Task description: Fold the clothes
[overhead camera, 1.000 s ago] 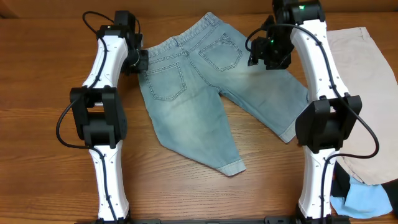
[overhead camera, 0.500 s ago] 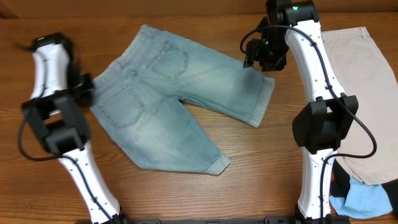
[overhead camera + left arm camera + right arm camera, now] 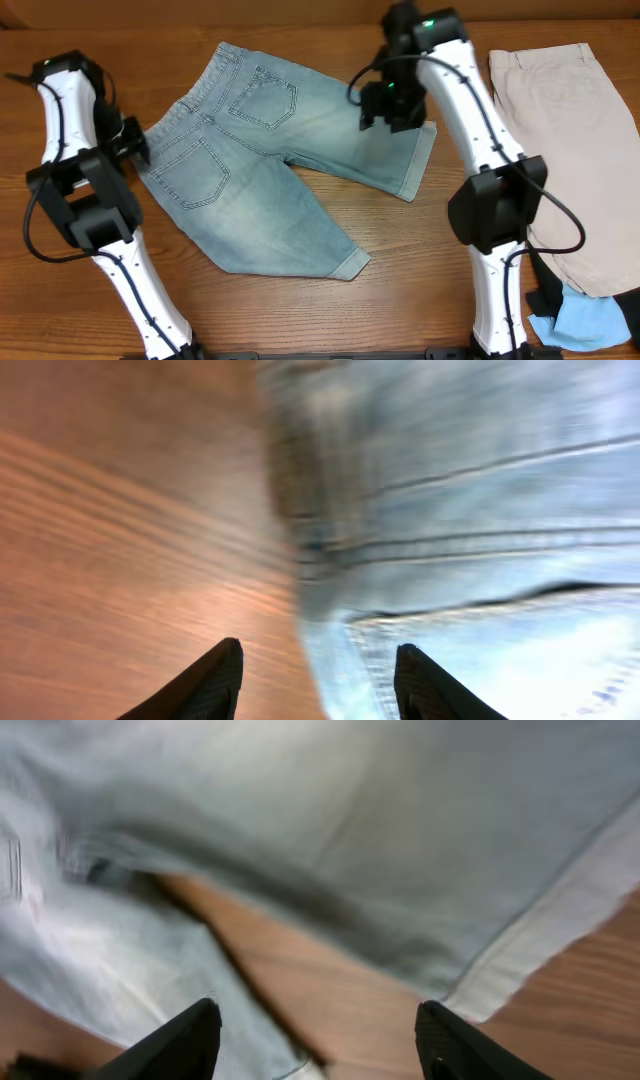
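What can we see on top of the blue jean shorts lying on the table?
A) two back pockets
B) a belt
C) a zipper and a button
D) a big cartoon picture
A: the denim shorts lie spread flat with their two stitched back pockets facing up, and no zipper, picture or belt shows.

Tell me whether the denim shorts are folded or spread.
Spread: the denim shorts lie flat, both legs apart, both back pockets showing, nothing doubled over.
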Controlling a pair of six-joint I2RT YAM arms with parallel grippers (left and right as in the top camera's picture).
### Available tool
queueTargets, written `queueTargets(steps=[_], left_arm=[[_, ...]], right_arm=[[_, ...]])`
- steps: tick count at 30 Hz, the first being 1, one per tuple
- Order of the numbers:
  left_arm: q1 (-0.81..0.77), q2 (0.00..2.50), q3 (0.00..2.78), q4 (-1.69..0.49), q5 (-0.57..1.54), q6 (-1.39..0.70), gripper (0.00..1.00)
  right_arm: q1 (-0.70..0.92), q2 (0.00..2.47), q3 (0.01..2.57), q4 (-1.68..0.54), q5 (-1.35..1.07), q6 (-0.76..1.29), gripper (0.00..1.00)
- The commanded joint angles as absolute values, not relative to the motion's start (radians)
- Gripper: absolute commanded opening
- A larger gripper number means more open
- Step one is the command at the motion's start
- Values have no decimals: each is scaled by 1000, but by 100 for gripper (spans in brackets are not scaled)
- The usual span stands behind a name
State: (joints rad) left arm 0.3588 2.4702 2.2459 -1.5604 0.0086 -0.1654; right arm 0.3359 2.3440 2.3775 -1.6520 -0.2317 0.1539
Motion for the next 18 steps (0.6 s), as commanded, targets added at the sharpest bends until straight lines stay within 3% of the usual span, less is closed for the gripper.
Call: queueTargets(steps=[1,9,18], left_arm=[[336,2350,2365,-1562,35,-157,55],[333,2115,2503,-1490,72,-152,69],[331,2014,2503,-1466,109,-63,71]], right_arm=[[437,2313,2389,-1679,-244,130,67],[645,2313,2341,-1694,-244,135,68],[796,2306,2269,-1677,-36,319,63]])
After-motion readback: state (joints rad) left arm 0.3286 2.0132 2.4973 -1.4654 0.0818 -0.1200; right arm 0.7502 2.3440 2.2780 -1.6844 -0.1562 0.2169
